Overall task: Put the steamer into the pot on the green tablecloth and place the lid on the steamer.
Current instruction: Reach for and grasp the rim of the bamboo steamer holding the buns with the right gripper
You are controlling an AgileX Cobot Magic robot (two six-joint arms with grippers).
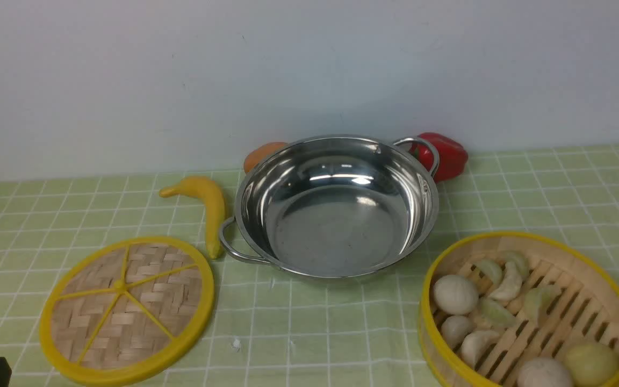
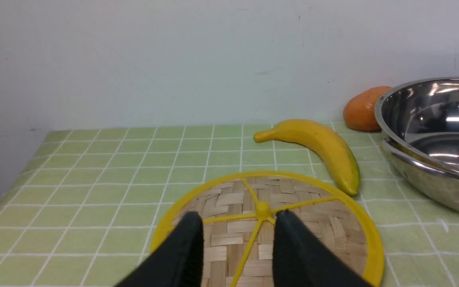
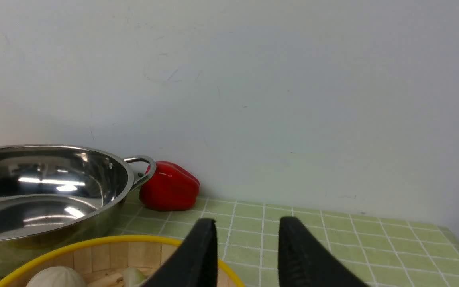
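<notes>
- Plainly, the left gripper point(image 2: 237, 215) points forward towards the flat round woven-bamboo lid point(image 1: 127, 309) with its thick yellow rim. Its two black fingers stand apart, and the lid's weave and yellow hub show in the gap between them.
- We see the right gripper point(image 3: 247, 221) short of the round bamboo steamer point(image 1: 562, 252) with its yellow plastic rim. Its fingers are likewise apart, and green cloth shows between them. Neither gripper touches the lid or the steamer.
- A pale green tablecloth point(image 1: 342, 333) with a grid of thin white lines covers the whole surface and runs back to a plain pale wall point(image 1: 309, 70).
- At the centre of the front view stands the wide, shallow, shiny stainless-steel pot point(image 1: 336, 236), upright and mouth up. Its two loop handles lie on a diagonal from lower left to upper right.
- The lid lies flat at the lower left of that frame, spokes upward, well apart from the pot.
- The steamer sits at the lower right, open side up and partly cut off by the frame edge. Its wooden slats run from lower left to upper right under pale toy buns point(image 1: 454, 294) and dumplings.
- A yellow banana point(image 1: 210, 207) lies just left of the pot, between it and the lid.
- An orange fruit point(image 1: 264, 153) and a red pepper point(image 1: 446, 153) sit behind the pot against the wall.
</notes>
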